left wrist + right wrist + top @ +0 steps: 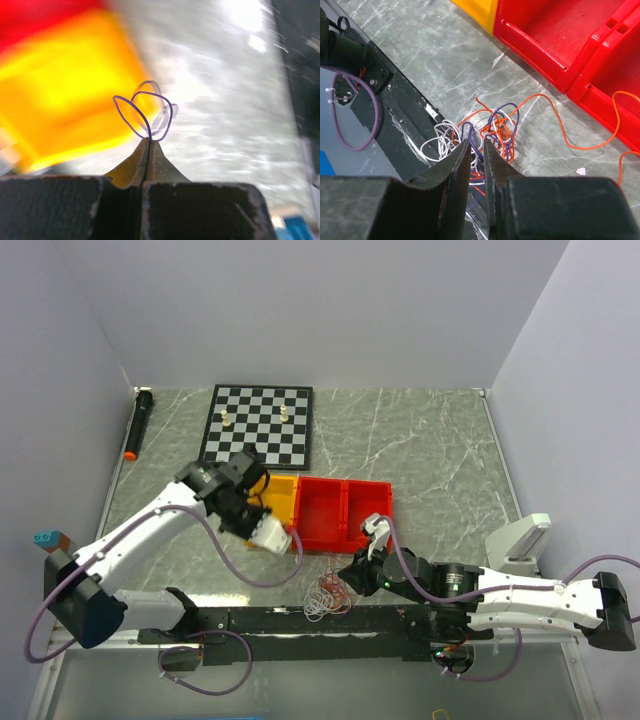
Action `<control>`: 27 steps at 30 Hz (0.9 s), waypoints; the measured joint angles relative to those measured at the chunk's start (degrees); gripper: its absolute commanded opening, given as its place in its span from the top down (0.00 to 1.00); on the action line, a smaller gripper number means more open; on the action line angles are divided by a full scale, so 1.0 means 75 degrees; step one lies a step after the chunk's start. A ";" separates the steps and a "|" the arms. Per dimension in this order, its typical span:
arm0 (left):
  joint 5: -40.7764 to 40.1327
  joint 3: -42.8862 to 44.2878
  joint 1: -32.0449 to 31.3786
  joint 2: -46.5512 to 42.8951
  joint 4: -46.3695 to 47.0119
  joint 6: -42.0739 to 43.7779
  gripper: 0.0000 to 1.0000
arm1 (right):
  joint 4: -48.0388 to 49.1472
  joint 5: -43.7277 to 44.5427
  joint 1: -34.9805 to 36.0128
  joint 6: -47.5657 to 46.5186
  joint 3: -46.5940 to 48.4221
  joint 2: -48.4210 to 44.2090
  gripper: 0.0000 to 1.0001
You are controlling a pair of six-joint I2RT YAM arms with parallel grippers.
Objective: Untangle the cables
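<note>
The cables (328, 597) lie as a small tangle of orange, white and purple wires (485, 132) on the marble table, against the black rail at the near edge. My right gripper (476, 142) hovers over the tangle, its jaws a narrow gap apart with a purple loop (470, 131) standing between them; in the top view it (343, 578) sits just right of the pile. One orange wire (555, 120) trails off toward the red bin. My left gripper (149, 141) is shut on a single thin purple wire loop (142, 112) and holds it up beside the yellow bin (60, 100).
A yellow bin (283, 490) and a red two-part bin (345, 512) stand mid-table. A chessboard (258, 425) with two pieces lies at the back, and a black marker (137, 425) by the left wall. The black rail (300, 620) runs along the near edge.
</note>
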 measured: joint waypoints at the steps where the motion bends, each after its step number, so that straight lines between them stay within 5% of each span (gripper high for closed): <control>1: 0.0096 0.0475 0.0000 0.0015 0.0032 -0.0149 0.99 | -0.0003 0.0003 0.0000 0.0000 0.0000 -0.0012 0.77; 6: 0.0478 0.1795 0.0000 -0.0006 0.0458 -0.1279 0.99 | -0.0009 0.0047 0.0000 0.0009 0.0000 -0.0090 0.77; 17: -0.0321 0.0874 0.0096 0.0848 0.3136 -0.3448 0.97 | -0.0012 0.0102 0.0000 0.0175 0.0000 -0.0341 0.78; 20: -0.0565 0.0886 0.0204 0.1157 0.3722 -0.3812 0.61 | -0.0015 0.0105 0.0000 0.0230 -0.0006 -0.0417 0.78; 22: -0.0714 0.0886 0.0271 0.1300 0.3949 -0.4033 0.04 | -0.0015 0.0105 0.0000 0.0262 -0.0012 -0.0463 0.78; 27: -0.0621 0.0886 0.0309 0.1201 0.3931 -0.4182 0.03 | -0.0026 0.0105 0.0000 0.0291 -0.0012 -0.0472 0.78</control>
